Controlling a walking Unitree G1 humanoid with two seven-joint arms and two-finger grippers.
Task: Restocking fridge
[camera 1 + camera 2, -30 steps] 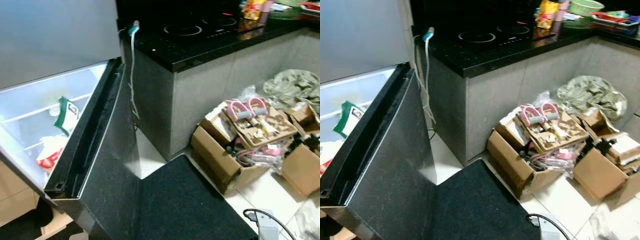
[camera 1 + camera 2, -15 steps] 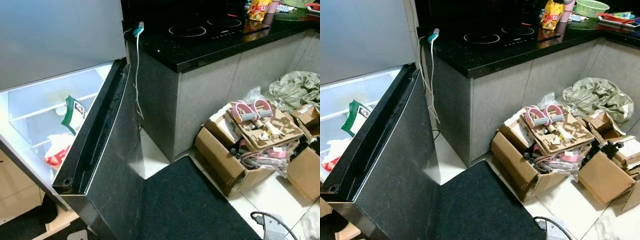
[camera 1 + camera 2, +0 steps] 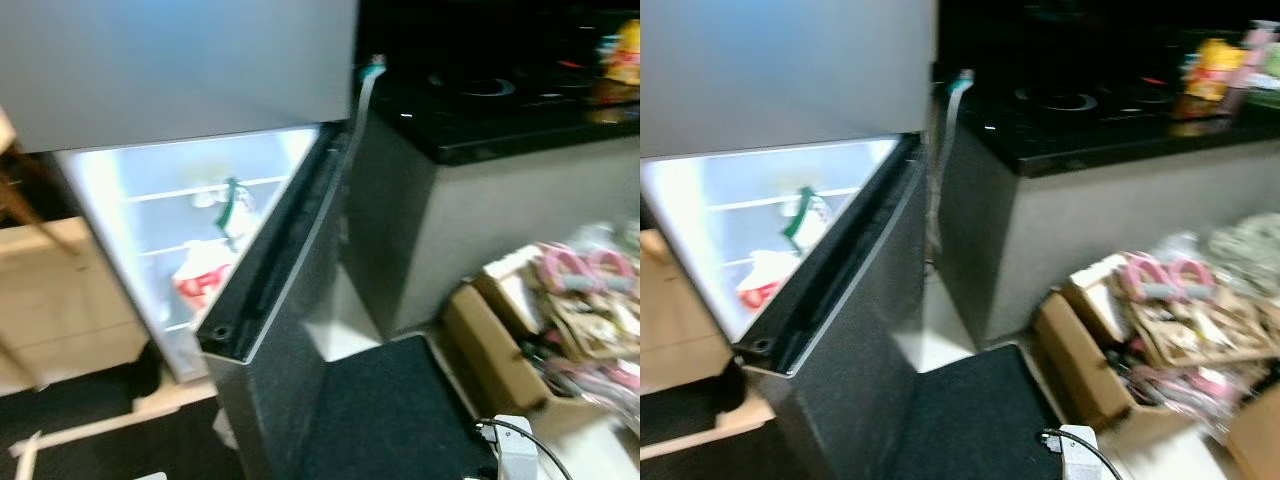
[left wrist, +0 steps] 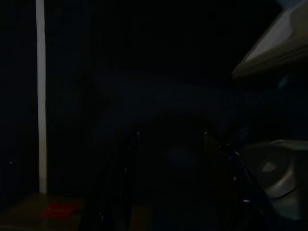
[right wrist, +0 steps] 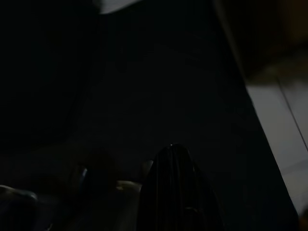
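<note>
The fridge stands at the left with its lower door swung open toward me. The lit compartment holds a green and white packet leaning on a shelf. A red and white bag lies below the packet. My left gripper hangs idle in the dark, open, with nothing between its fingers. My right gripper hangs low over the black mat. Both eye views are blurred.
A black counter with a hob adjoins the fridge on the right, and a white cable hangs from its corner. Open cardboard boxes of clutter stand on the floor at the right. The white piece with a cord above the mat is part of my right arm.
The whole picture has shifted right and blurred, so the camera has swung left. The fridge opening now sits nearer the middle. Nothing in the scene itself has moved.
</note>
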